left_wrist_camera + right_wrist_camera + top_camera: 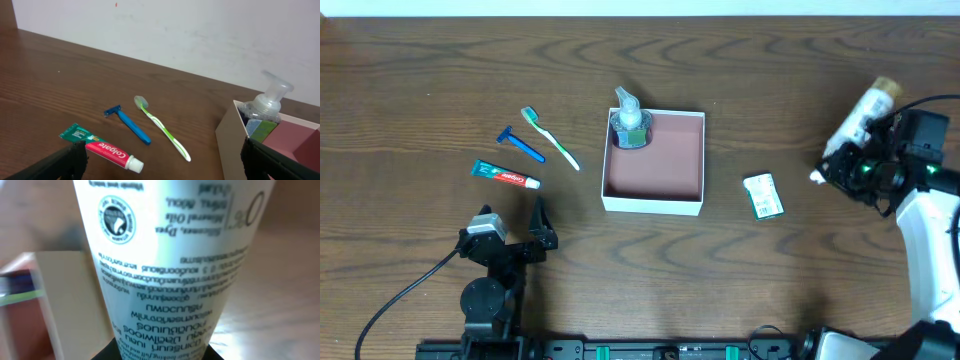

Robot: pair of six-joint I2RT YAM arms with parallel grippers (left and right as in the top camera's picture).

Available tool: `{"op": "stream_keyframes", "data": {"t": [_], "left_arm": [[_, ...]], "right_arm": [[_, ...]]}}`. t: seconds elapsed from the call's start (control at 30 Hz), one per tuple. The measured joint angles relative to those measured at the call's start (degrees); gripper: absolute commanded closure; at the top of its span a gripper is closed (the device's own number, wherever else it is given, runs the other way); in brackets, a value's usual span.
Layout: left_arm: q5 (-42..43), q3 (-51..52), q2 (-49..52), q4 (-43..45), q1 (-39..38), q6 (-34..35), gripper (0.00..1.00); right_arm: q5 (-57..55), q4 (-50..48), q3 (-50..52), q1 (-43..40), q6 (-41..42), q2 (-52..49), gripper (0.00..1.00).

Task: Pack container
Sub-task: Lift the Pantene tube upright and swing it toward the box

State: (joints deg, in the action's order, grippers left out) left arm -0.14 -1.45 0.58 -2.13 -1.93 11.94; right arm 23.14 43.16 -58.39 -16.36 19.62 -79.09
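The container (655,203), a square white-walled box with a reddish-brown inside, sits mid-table. A clear pump soap bottle (629,124) stands in its far-left corner. My right gripper (842,158) is at the right edge of the table, shut on a white printed tube (863,115) that it holds above the table. That tube (170,255) fills the right wrist view. My left gripper (516,228) is open near the front left with nothing between its fingers. A toothpaste tube (102,148), a blue razor (127,124) and a green toothbrush (162,128) lie just ahead of it.
A small green-white packet (763,195) lies on the table right of the container. The container's white wall (232,140) stands to the right in the left wrist view, with the soap bottle (267,102) behind it. A pale wall runs along the table's far edge.
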Motion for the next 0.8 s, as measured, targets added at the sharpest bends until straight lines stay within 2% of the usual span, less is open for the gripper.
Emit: {"op": "stream_keyframes", "data": {"t": [0.27,0.43,0.53,0.67,0.8], "left_arm": [[0.0,0.0,0.0,0.0,0.0,0.0,0.02],[0.0,0.0,0.0,0.0,0.0,0.0,0.02],[0.0,0.0,0.0,0.0,0.0,0.0,0.02],[0.0,0.0,0.0,0.0,0.0,0.0,0.02],[0.0,0.0,0.0,0.0,0.0,0.0,0.02]], "right_arm": [[10.8,-6.1,0.0,5.2,-1.0,2.3,0.88],[18.1,-19.5,0.0,11.5,2.9,2.7,0.87],[21.7,-31.6,0.0,15.6,8.6,2.8,0.88],[23.6,-48.3,-0.2,20.7,20.7,3.0,0.93],[21.3,-58.2,-0.3,24.0,35.2,3.6,0.96]]}}
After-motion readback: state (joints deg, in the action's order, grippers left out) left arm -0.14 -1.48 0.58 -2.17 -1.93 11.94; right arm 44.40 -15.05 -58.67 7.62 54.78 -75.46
